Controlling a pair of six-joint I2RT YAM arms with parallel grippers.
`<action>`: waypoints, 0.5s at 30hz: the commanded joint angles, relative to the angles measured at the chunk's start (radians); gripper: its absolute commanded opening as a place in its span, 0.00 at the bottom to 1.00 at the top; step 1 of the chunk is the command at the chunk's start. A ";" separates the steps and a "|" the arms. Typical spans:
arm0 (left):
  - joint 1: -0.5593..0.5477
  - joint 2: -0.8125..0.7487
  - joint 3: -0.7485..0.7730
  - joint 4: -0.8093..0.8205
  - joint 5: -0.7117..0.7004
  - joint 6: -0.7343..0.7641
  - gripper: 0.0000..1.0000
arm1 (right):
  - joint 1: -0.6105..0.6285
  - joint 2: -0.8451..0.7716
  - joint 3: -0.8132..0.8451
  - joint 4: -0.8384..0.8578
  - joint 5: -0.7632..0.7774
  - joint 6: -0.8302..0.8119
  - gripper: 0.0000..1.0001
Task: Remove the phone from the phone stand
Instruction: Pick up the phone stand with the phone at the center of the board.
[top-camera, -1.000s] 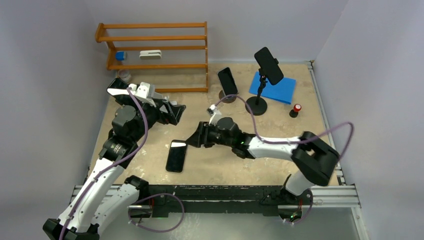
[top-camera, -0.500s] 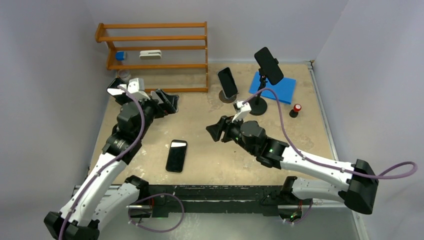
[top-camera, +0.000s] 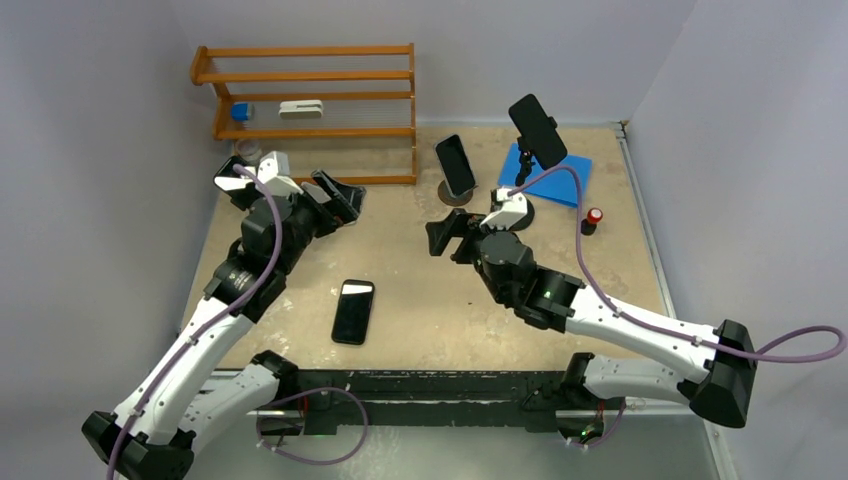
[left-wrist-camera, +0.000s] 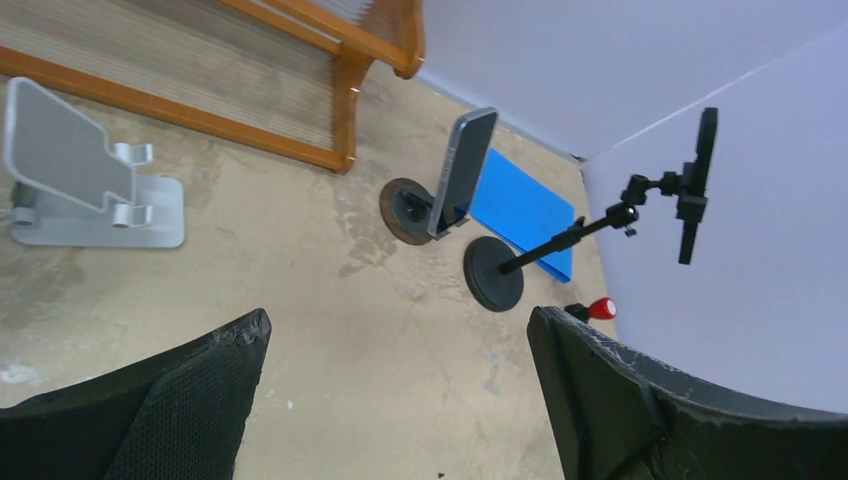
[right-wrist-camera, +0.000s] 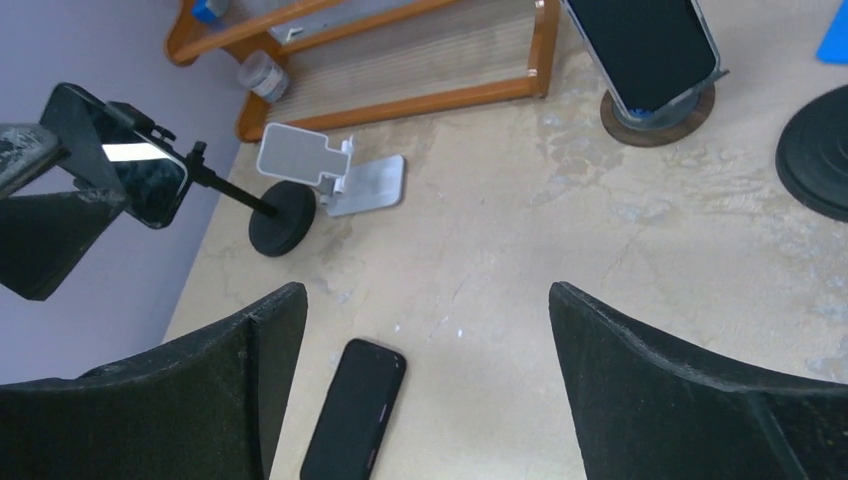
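Both tools are released and carry nothing. The right tool (right-wrist-camera: 425, 305) hangs over the bare counter (right-wrist-camera: 560, 240) with its jaws spread wide, and the left tool (left-wrist-camera: 398, 325) is just as wide.

A flat phone (right-wrist-camera: 355, 410) lies on the counter well below the right tool, on its left-finger side. The silver stand (right-wrist-camera: 335, 175) ahead of that finger is empty, so I judge one removal done.

The job in hand, as I take it, is the leaning phone (right-wrist-camera: 650, 40). It rests propped in the round stand (right-wrist-camera: 660, 112), ahead of the right tool and off toward its right finger, well apart from it. I read this as the approach step, with nothing gripped yet.

Next I'd swing the right tool toward that phone and set the jaws across its long edges above the cradle. Then I'd close and lift up and out without dragging the stand along.

A clamped phone (left-wrist-camera: 697, 185) on the tall stand (left-wrist-camera: 495, 272) beyond is another candidate.
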 joint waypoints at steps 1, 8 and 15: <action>-0.031 0.005 0.049 0.012 0.034 0.052 1.00 | 0.001 -0.008 -0.009 0.225 0.034 -0.104 0.91; -0.038 0.019 0.030 0.013 -0.032 0.139 1.00 | 0.001 0.003 -0.076 0.367 0.010 -0.174 0.92; -0.037 0.149 0.060 -0.103 -0.175 0.203 0.91 | 0.001 0.015 -0.152 0.457 -0.068 -0.258 0.92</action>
